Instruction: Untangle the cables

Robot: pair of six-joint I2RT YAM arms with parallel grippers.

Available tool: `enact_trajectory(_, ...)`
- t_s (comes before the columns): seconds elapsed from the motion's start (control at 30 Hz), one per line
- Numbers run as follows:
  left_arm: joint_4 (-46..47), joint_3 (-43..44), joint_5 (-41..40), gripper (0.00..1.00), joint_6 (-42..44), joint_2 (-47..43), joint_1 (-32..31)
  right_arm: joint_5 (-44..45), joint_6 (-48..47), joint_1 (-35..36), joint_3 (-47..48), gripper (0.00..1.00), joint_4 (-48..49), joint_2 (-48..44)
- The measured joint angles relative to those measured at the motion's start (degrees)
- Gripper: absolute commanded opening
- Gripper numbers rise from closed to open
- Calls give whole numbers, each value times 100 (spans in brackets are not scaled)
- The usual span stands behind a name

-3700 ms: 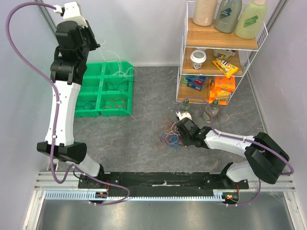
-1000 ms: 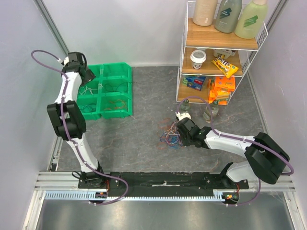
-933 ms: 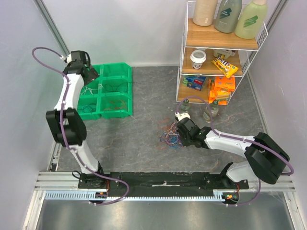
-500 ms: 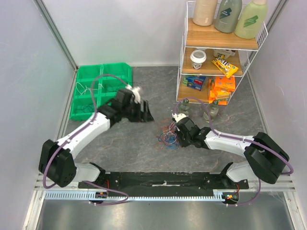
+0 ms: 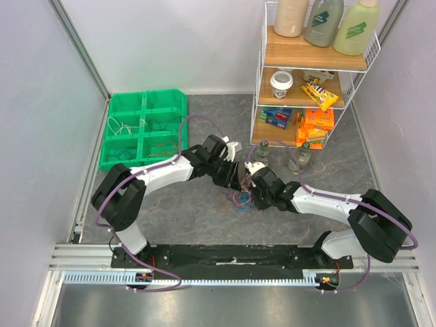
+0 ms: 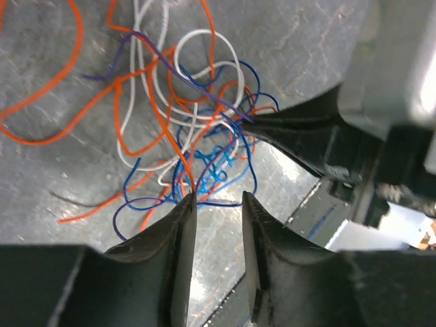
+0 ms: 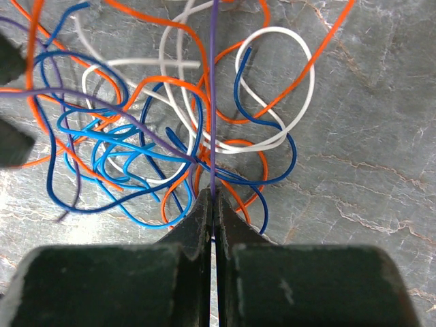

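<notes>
A loose tangle of cables (image 5: 240, 197) in orange, blue, white and purple lies on the grey floor mid-table. It fills the left wrist view (image 6: 197, 136) and the right wrist view (image 7: 170, 136). My right gripper (image 7: 212, 194) is shut on a thin purple wire (image 7: 212, 82) at the tangle's near edge; in the top view it (image 5: 253, 193) sits just right of the tangle. My left gripper (image 6: 216, 199) is open, its tips at the edge of the tangle, with orange and blue strands at the left fingertip (image 6: 187, 201). In the top view it (image 5: 235, 180) hovers over the tangle's upper left.
A green divided bin (image 5: 144, 129) at the far left holds small sorted wire bundles. A white wire shelf (image 5: 310, 75) with bottles, a cup and snack packs stands at the far right, with small bottles (image 5: 300, 158) at its foot.
My left arm has swung from the green bin down and right to the tangle, its gripper now beside the right gripper. The right gripper has stayed on the tangle.
</notes>
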Motion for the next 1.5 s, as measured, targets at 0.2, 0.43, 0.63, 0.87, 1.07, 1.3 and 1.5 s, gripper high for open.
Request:
enact_trajectory(0.2, -201, 374, -356, 29, 216, 304, 7, 9, 0, 0, 0, 2, -4, -2)
enact_trajectory(0.43, -470, 393, -601, 58, 413, 232, -24, 11, -2, 0, 0, 2, -4, -2)
enact_trajectory(0.63, -476, 385, -675, 52, 420, 122, -26, 13, -4, 0, 0, 2, -4, -2)
enact_trajectory(0.87, -466, 498, -680, 17, 420, 378, -26, 22, -4, 0, 0, 2, -4, -2)
enact_trajectory(1.07, -763, 802, -968, 2, 675, 407, -26, 85, 0, 0, 0, 2, -4, 0)
enact_trajectory(1.3, -1250, 1069, -1357, 2, 1025, -1403, -24, 505, 229, 7, 63, 0, -2, 114)
enact_trajectory(1.5, -1145, 2076, -1440, 1, 1379, -3565, -31, 763, 431, 2, 216, 0, 46, 330)
